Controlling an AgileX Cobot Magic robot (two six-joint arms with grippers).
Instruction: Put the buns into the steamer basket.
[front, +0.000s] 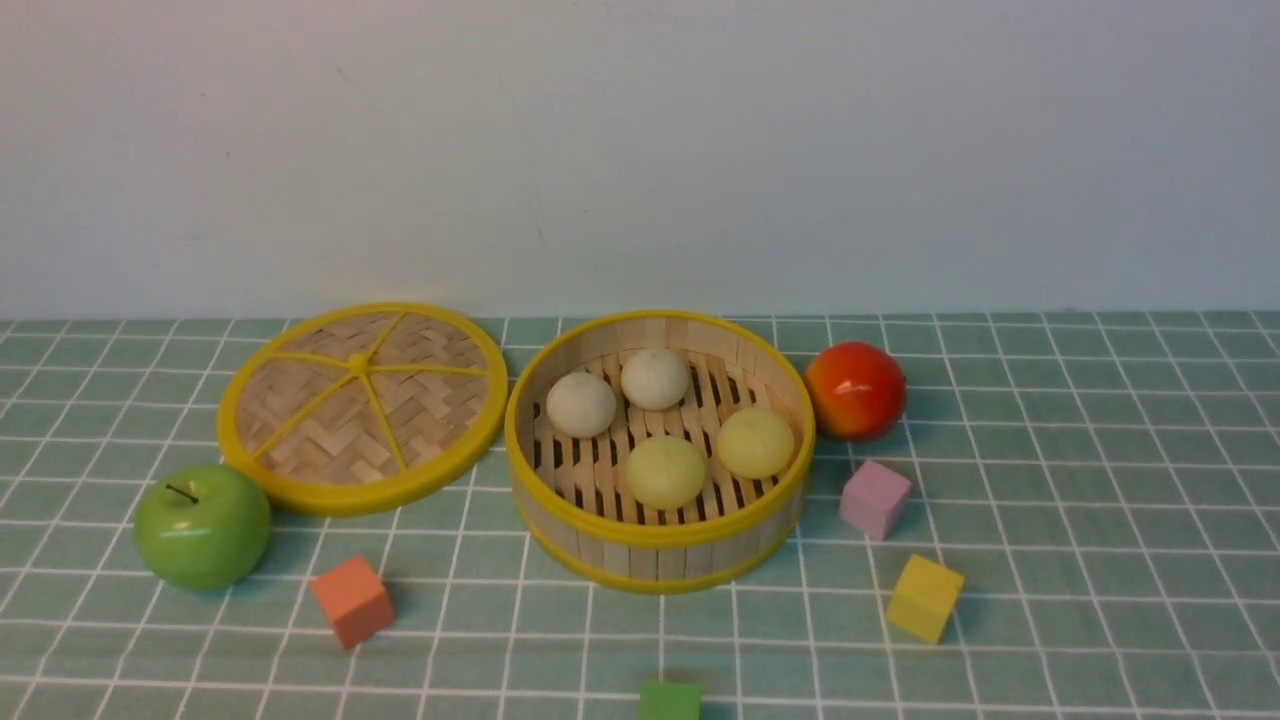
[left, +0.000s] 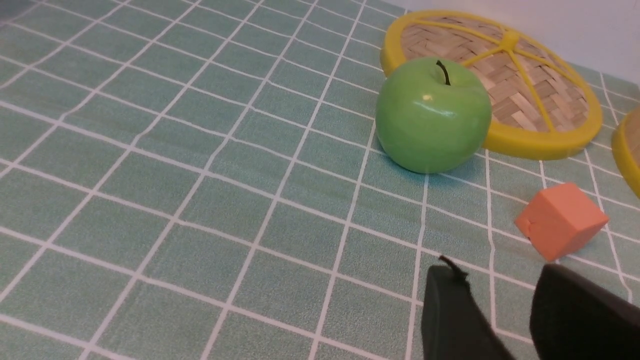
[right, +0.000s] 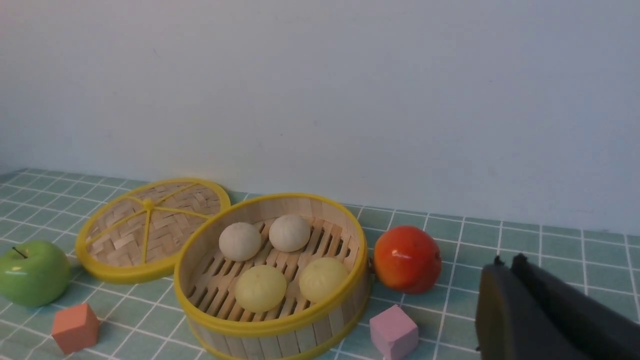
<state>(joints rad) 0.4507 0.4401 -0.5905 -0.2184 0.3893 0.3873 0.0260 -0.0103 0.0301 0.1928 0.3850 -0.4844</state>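
The green cube (front: 669, 701) sits at the bottom edge of the front view. Behind it, at centre frame, the steamer basket (front: 660, 545) holds all four buns (front: 664, 471) on its slatted floor. None lies out on the counter (front: 1080, 500), so the loading looks complete. The left pincer (left: 505, 305) is parted and empty at lower right of its view. The right pincer (right: 506, 262) is closed on nothing.
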